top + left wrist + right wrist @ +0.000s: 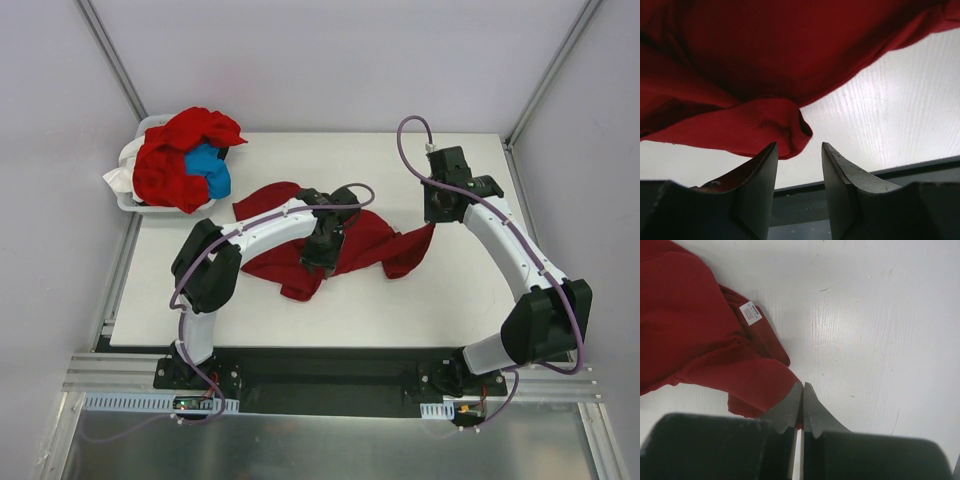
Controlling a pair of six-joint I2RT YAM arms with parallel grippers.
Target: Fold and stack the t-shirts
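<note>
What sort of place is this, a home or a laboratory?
Probably a robot lab cell, not a home: left arm and right arm are bolted to a metal rail at a white table, plain panels surround it, and a basket of t-shirts sits near a spread red t-shirt.

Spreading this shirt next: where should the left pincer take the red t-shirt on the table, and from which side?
Probably the rolled fold of the red t-shirt, just ahead of the open left pincer. Come down from above: it bulges as a thick lip, easier to pinch than flat cloth.
</note>
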